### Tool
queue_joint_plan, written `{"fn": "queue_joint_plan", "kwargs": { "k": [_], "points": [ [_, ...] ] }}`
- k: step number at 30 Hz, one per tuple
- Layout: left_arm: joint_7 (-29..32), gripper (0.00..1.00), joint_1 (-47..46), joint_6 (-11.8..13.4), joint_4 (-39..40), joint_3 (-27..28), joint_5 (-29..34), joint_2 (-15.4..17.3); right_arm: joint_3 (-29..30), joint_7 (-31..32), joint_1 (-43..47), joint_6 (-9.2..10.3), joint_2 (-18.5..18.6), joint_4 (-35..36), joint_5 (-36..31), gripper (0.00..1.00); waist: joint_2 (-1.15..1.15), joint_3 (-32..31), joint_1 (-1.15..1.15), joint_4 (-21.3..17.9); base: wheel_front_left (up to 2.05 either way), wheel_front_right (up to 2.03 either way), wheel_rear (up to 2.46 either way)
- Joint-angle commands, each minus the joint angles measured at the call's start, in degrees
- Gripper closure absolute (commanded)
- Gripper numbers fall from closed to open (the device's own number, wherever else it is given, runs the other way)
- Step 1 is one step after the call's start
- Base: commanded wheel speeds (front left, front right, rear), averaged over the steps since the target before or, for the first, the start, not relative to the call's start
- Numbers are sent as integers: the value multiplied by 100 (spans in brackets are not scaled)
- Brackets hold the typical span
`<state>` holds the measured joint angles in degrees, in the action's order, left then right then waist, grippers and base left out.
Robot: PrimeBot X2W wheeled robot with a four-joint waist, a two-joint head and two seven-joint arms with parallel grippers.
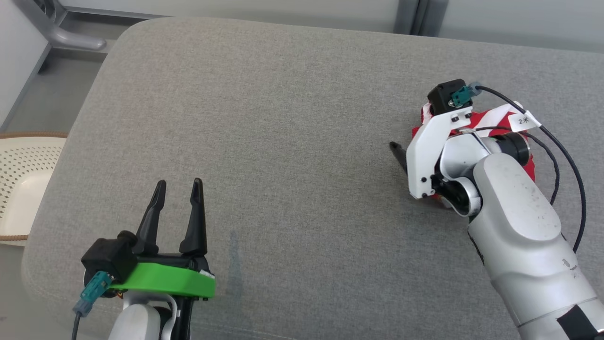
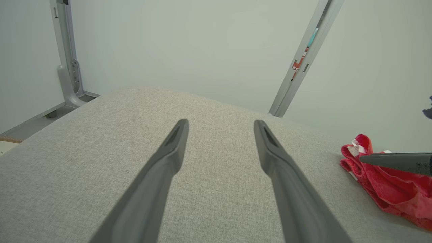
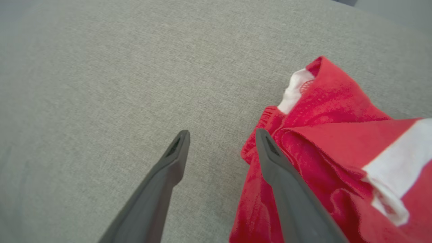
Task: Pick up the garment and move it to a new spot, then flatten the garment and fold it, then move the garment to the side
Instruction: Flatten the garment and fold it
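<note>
Head view: I see garment point(image 1: 488, 118) (red, white stripes) bunched at right of frame on grey cushion point(image 1: 283, 118), mostly hidden under right arm. Right wrist view: right gripper point(image 3: 221, 133) spread wide, holding nothing, one finger overlapping garment edge, contact unclear to me. Left gripper point(image 1: 179, 182) lower left, wide, empty.

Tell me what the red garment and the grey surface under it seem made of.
Garment: soft knit cloth, perhaps cotton, matte red with white bands; it bunches in folds. Grey surface: woven upholstery fabric, matte, with visible fine weave and rounded padded edges.
</note>
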<state>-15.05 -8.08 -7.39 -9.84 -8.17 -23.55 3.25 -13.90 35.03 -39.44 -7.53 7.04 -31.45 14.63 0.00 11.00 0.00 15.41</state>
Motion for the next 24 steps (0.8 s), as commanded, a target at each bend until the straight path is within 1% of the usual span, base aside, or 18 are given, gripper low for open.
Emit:
{"fn": "queue_joint_plan", "kwargs": {
  "k": [1, 2, 4, 6, 7, 8, 11, 15, 16, 17, 18, 21, 24],
  "points": [
    [-13, 0, 7, -11, -13, 38, 66, 7, -90, 88, 80, 9, -27, 236, 395, 0, 0, -47, 0, -70, 0, 0, 0],
    [-13, 0, 22, -11, -13, 56, 73, 4, -139, 103, 97, 9, -4, 416, 623, 0, 0, -69, 0, -98, 0, 0, 0],
    [-13, 0, 45, -11, -7, 90, 85, 3, -200, 55, 143, 10, 211, 835, 881, 0, 0, -112, 0, -158, 0, 0, 0],
    [-13, 0, 64, -11, -1, 107, 87, -2, -174, -26, 233, 10, 409, 1177, 940, 0, 0, -154, 0, -218, 0, 0, 0],
    [-13, 0, 88, -11, -4, 119, 86, -3, -17, -135, 322, 8, 562, 1428, 873, 0, 0, -202, 0, -271, 0, 0, 0],
    [-13, 0, 97, -11, -4, 116, 92, -2, 117, -184, 389, 8, 650, 1505, 804, 0, 0, -223, 0, -295, 0, 0, 0],
    [-13, 0, 95, -11, 1, 91, 97, -7, 549, -299, 643, 8, 832, 1533, 548, 0, 0, -258, 0, -335, 0, 0, 0],
    [-13, 0, 71, -11, 11, 44, 97, -9, 1057, -465, 946, 8, 892, 1283, 119, 0, 0, -251, 0, -351, 0, 0, 0],
    [-13, 0, 61, -11, 15, 34, 97, -10, 1184, -541, 1006, 8, 889, 1168, 35, 26, 0, -241, 0, -349, 0, 0, 0],
    [-13, 0, 52, -11, 23, 24, 97, -10, 1289, -615, 1026, 8, 869, 1076, -21, 76, 0, -229, 0, -346, 0, 0, 0],
    [-13, 0, 38, -11, 33, 16, 95, -11, 1391, -701, 1044, 8, 848, 955, -97, 100, 0, -209, 0, -343, 0, 0, 0],
    [-13, 0, 6, -11, 33, -13, 89, -9, 1579, -876, 1009, 8, 779, 572, -277, 100, 0, -172, 0, -326, 0, 0, 0],
    [-13, 0, -13, -11, 27, -30, 76, 26, 1542, -917, 904, 8, 700, 220, -348, 100, 0, -160, 0, -299, 0, 0, 0]
  ]
}}
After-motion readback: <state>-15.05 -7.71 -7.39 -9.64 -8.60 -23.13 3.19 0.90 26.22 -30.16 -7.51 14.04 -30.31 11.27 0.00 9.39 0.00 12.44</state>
